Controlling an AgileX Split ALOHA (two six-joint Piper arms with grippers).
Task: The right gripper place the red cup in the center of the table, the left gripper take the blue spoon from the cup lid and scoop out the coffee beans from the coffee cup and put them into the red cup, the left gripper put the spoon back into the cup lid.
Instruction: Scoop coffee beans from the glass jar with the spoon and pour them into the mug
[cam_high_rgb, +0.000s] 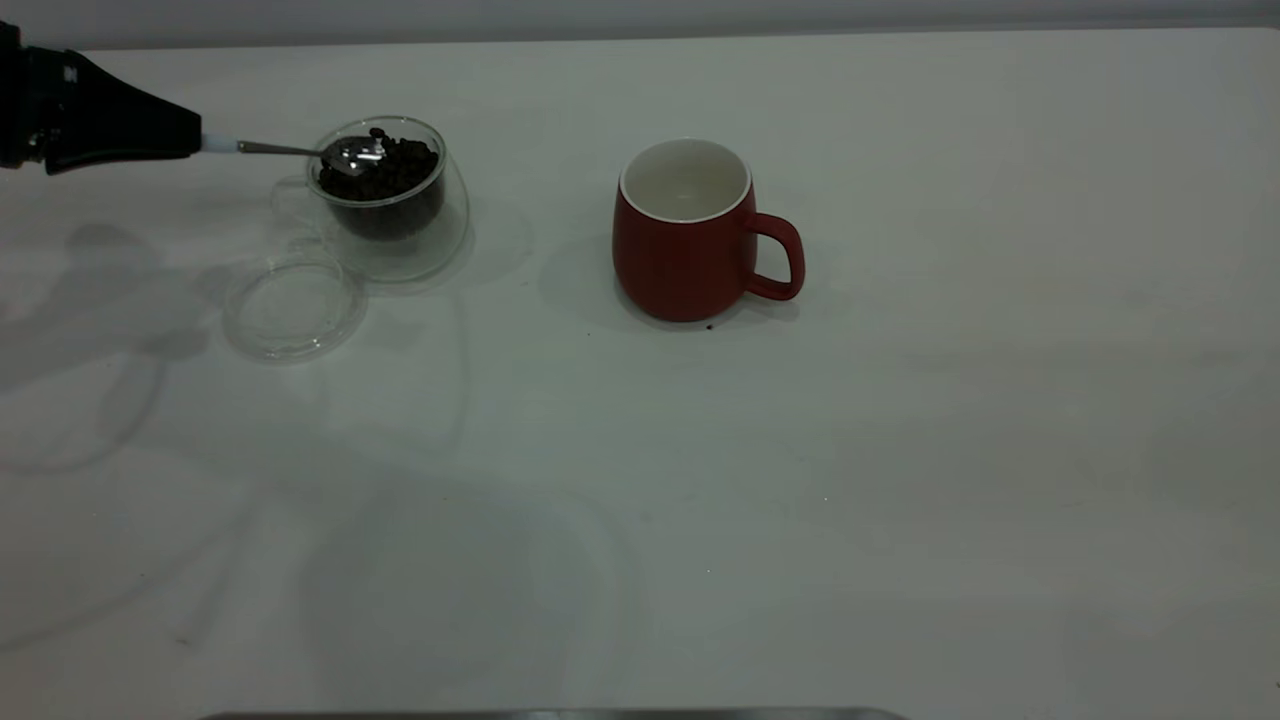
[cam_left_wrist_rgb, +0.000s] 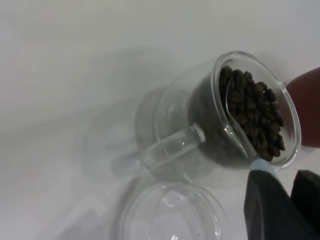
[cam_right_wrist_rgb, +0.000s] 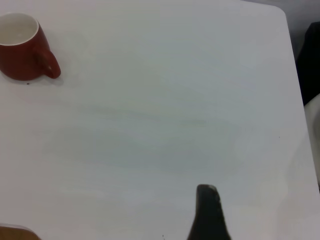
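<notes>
Scooping is the step in hand: my left end effector (cam_high_rgb: 195, 143) is clamped on the blue spoon (cam_high_rgb: 290, 150), its bowl resting on the coffee beans (cam_high_rgb: 390, 165) in the coffee cup (cam_high_rgb: 385, 195). The red cup (cam_high_rgb: 690, 235) stands mid-table, empty. Next I must lift level and carry across. My right end effector (cam_right_wrist_rgb: 207, 215) is parked; its fingers' state I cannot tell.

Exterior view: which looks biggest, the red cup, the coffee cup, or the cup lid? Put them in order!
1. Red cup, biggest.
2. Coffee cup.
3. Cup lid, smallest, though nearly as wide as the coffee cup.
</notes>
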